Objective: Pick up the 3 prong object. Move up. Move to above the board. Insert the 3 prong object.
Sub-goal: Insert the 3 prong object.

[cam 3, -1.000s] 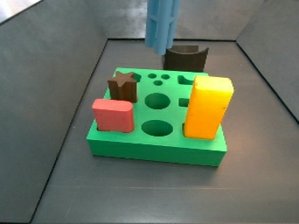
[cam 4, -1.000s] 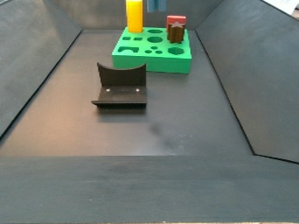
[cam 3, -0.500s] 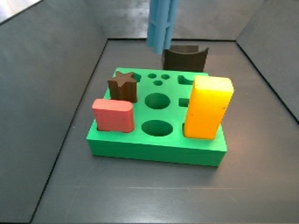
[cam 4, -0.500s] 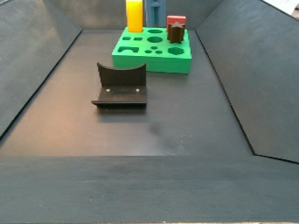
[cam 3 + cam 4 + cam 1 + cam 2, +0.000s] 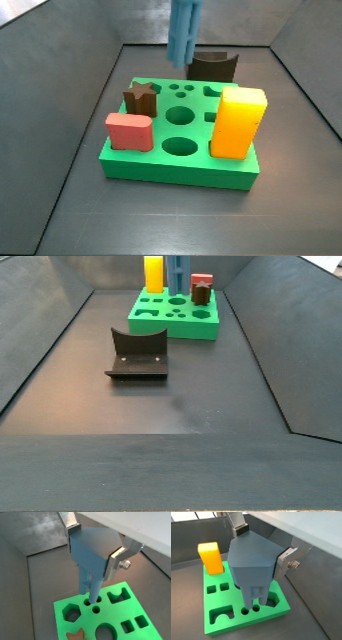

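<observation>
- The gripper hangs above the back part of the green board, with its 2 silver finger plates pressed against opposite sides of the light-blue 3 prong object: the jaws are clamped on it.
- In both wrist views the wide upper body of the 3 prong object fills the space between the jaws, and its narrow prongs point down past the fingertips toward small holes in the board.
- Whether the prong tips touch the board cannot be told.
- In a side view the 3 prong object hangs upright above the board's far edge, in front of a dark brown arch block.
- On the board stand a tall orange-yellow block, a red block and a brown star block.
- A dark fixture stands on the floor in front of the board.
</observation>
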